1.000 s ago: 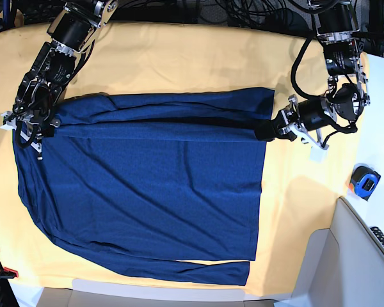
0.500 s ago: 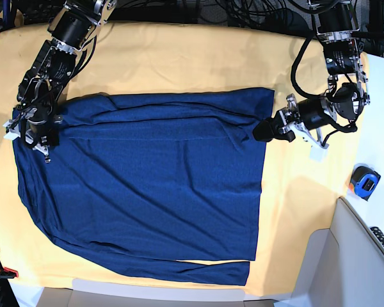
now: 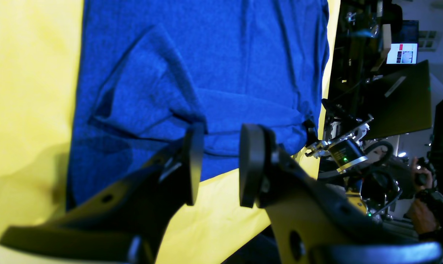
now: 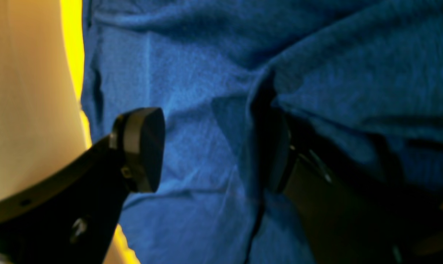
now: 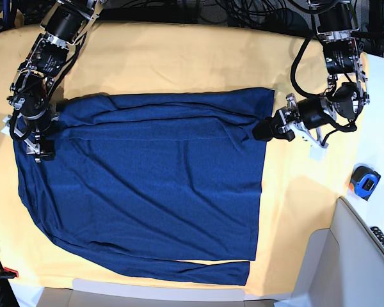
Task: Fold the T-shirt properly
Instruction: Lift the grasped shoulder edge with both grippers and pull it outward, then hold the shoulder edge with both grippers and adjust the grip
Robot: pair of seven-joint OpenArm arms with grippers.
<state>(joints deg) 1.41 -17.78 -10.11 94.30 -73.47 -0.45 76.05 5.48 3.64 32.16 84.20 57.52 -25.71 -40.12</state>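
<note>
Base view: both pincers, left (image 5: 264,131) and right (image 5: 40,148), gape at opposite T-shirt (image 5: 153,185) edges.

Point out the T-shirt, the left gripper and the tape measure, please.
T-shirt (image 5: 147,185): base view, middle of its flat body.
left gripper (image 5: 261,131): base view, fingertips at the shirt's edge.
tape measure (image 5: 363,181): base view, its blue case.

Arm housings: black cylindrical segments showing silver metal joints.
Cabling: black cables looping beside each arm.
Left gripper (image 3: 216,165): black fingers carrying flat rounded pads, one round hole each.
Right gripper (image 4: 210,150): matte black fingers showing a small screw.
</note>
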